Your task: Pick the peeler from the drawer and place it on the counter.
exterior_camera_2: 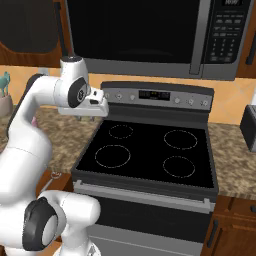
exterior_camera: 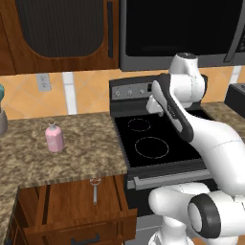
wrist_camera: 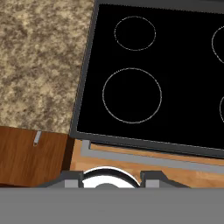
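The peeler (exterior_camera: 94,189) lies loose in the open drawer (exterior_camera: 62,203), handle toward the near side, below the counter (exterior_camera: 62,153). The gripper (exterior_camera_2: 86,118) hangs over the stovetop's (exterior_camera_2: 150,155) left edge, well right of the peeler; jaw spread cannot be told.

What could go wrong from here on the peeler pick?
1. The peeler is slim and lies flat on the drawer floor, so the fingers may slip off it.
2. It lies close under the counter edge, so the hand might clip that edge coming down.
3. The pink bottle stands on the counter and could be knocked during placement.
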Tool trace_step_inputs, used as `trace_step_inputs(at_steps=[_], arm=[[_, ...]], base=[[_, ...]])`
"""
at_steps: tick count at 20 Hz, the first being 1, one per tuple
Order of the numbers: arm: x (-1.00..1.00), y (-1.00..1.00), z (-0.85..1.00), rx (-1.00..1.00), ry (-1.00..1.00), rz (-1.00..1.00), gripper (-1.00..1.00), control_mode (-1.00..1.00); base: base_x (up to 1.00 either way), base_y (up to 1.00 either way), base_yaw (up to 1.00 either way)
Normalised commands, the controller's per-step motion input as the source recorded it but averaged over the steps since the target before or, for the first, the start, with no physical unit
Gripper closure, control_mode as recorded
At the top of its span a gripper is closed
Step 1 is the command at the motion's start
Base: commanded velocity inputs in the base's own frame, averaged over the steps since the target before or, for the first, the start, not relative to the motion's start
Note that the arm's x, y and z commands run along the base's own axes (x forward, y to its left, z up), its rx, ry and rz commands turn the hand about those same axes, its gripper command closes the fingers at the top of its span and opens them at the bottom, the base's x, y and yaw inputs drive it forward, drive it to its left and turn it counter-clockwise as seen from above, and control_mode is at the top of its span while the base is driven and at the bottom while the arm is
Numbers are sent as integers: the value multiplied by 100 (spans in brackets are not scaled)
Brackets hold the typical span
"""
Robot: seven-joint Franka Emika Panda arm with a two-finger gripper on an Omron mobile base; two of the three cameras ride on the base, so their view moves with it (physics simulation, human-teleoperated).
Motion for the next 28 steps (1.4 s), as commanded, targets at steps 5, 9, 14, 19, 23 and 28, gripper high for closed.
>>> trace_step_inputs(at_steps=[5,9,14,19,23,28], arm=[[-56,20,0,0,-6,-2,-100,-100],[-83,96,-11,-2,-11,0,-100,-100],[-40,97,-5,-1,-1,0,-100,-100],[-33,96,-21,0,0,-5,-100,-100],[-43,74,-26,0,0,-1,-100,-100],[-48,89,-42,0,0,1,-100,-100]], base=[[0,0,0],[0,0,0],[0,0,0],[0,0,0],[0,0,0],[0,0,0]])
